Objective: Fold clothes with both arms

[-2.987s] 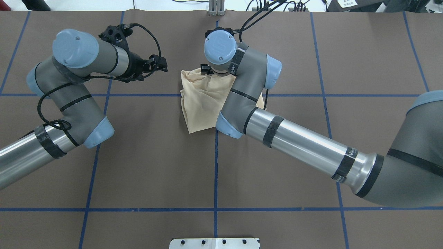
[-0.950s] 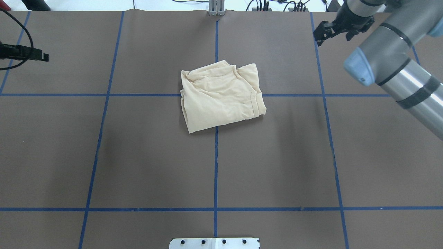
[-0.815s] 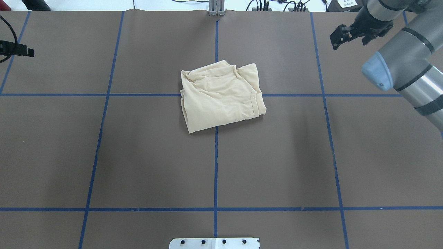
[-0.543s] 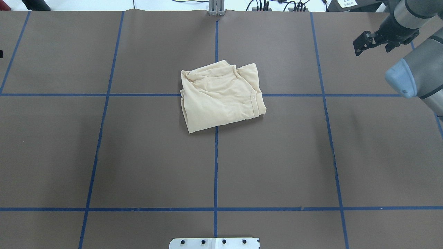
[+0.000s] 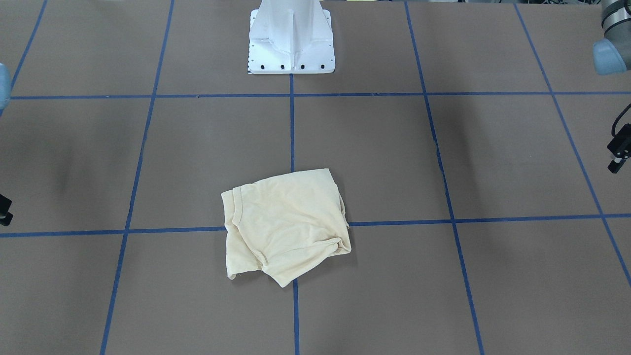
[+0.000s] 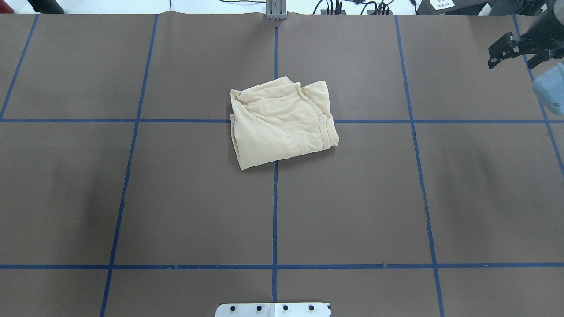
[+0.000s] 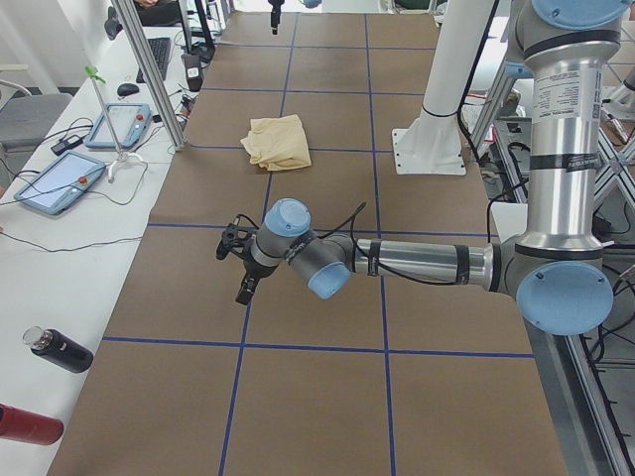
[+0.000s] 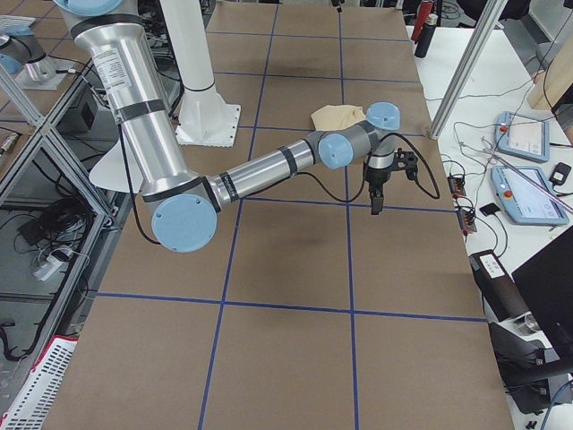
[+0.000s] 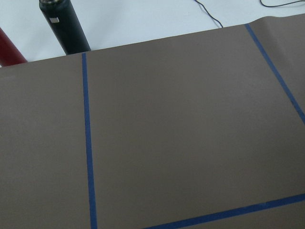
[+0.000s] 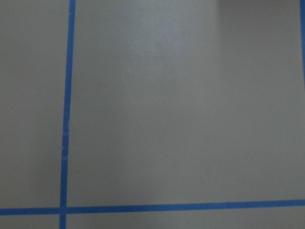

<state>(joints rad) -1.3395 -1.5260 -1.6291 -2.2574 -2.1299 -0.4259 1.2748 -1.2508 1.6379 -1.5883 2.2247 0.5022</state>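
Overhead exterior: shirt (image 6: 282,123) sits folded around the middle of the table (image 6: 176,198), my right jaws spread empty near its far right corner, left jaws can't tell.

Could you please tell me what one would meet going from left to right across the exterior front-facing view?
right end effector → shirt → left end effector
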